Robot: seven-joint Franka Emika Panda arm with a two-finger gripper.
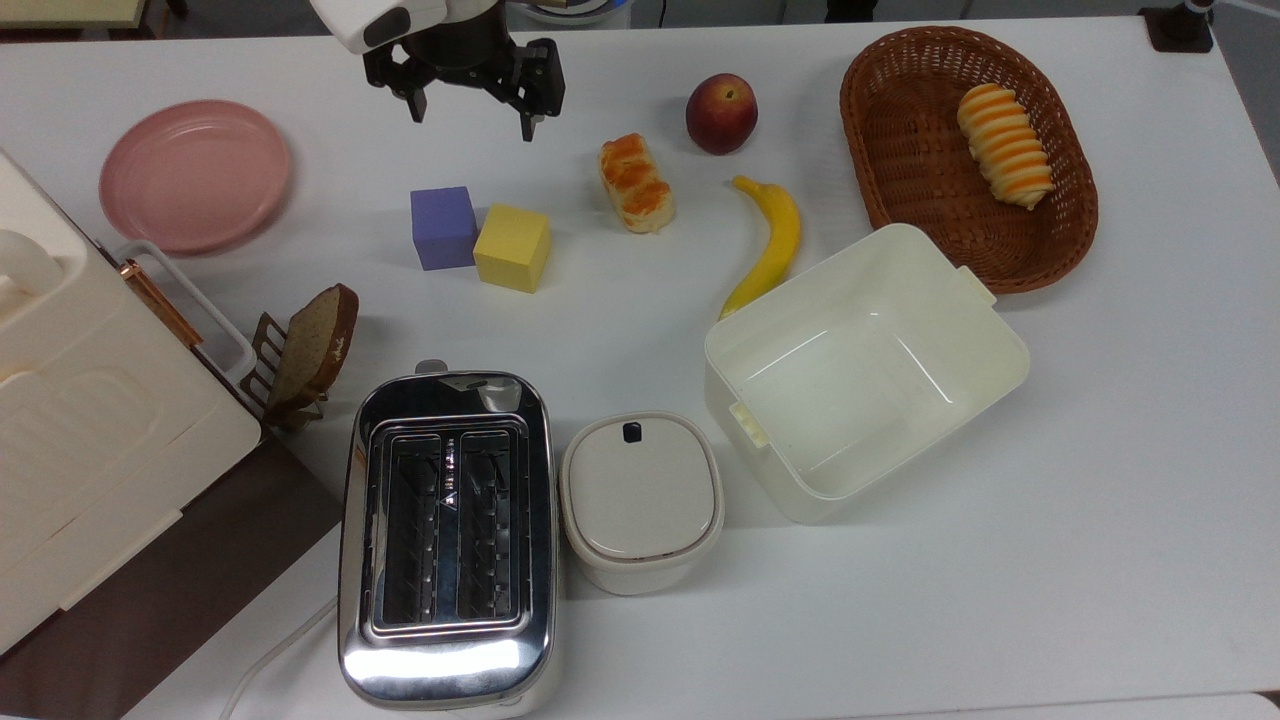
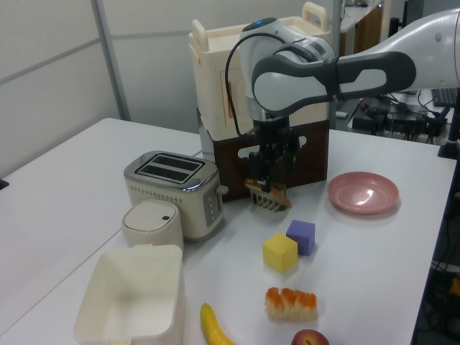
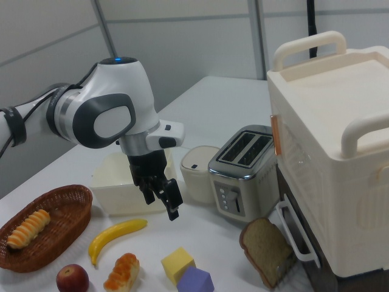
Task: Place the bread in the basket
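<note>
The bread (image 1: 636, 183) is a small oblong bun with a patchy orange-brown top, lying on the white table between the yellow cube and the peach; it also shows as the bread (image 2: 291, 304) (image 3: 123, 272). The brown wicker basket (image 1: 890, 130) (image 3: 61, 201) stands at the top view's upper right and holds a striped spiral roll (image 1: 1005, 145). My gripper (image 1: 470, 118) (image 2: 269, 180) (image 3: 161, 205) hangs open above the table, to the top view's left of the bun and apart from it, with nothing between its fingers.
A peach (image 1: 721, 112) and a banana (image 1: 770, 245) lie between bun and basket. A cream tub (image 1: 865, 370) sits below the basket. Purple cube (image 1: 443, 227), yellow cube (image 1: 512, 247), pink plate (image 1: 195, 175), toaster (image 1: 447, 535), lidded pot (image 1: 641, 500) and toast slice (image 1: 315, 350) stand around.
</note>
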